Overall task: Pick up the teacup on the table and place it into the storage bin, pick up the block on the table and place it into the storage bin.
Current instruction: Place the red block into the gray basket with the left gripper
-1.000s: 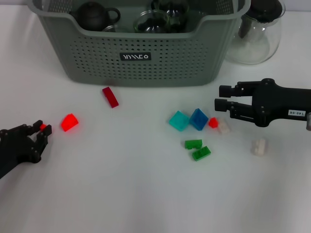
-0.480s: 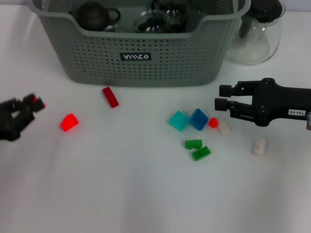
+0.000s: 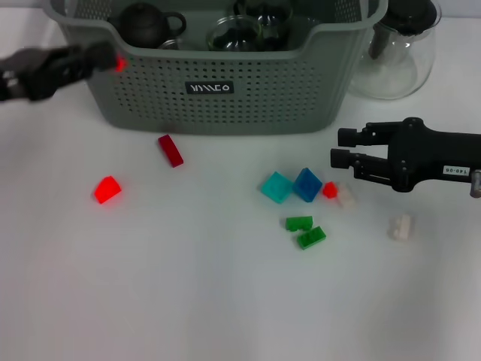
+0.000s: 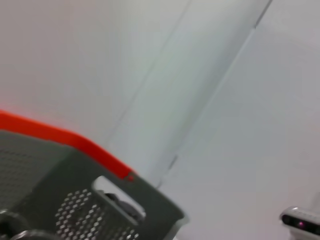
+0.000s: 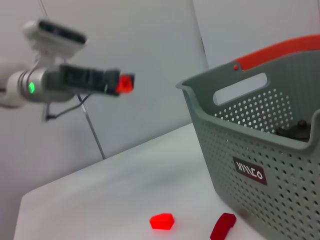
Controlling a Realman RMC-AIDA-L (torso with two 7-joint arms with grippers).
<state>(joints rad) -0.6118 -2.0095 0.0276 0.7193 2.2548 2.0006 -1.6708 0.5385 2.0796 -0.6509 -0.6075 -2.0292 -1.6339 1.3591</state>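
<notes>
The left gripper (image 3: pixel 113 60) hangs by the storage bin (image 3: pixel 225 68)'s near-left corner, jaws seemingly pinching a small red block (image 3: pixel 119 63). Light, rigid and slick, it wants a grip on flat faces. The right gripper (image 3: pixel 344 148) waits, jaws parted, above the table (image 3: pixel 188 301).

Surface: white table (image 3: pixel 188 301)
Far edge, middle: grey-green storage bin (image 3: pixel 225 90) standing on the table
Far right corner: clear glass pitcher (image 3: pixel 394 60), just beside the bin
Before the bin, left part: dark red block (image 3: pixel 170 150), and a bright red block (image 3: pixel 107 189) nearer the left edge
Middle: teal block (image 3: pixel 276 186) touching a blue block (image 3: pixel 307 184); two green blocks (image 3: pixel 304 230) just in front of them
Right part: small red block (image 3: pixel 330 189) beside a white block (image 3: pixel 346 197); another white block (image 3: pixel 400 226) nearer the right edge
</notes>
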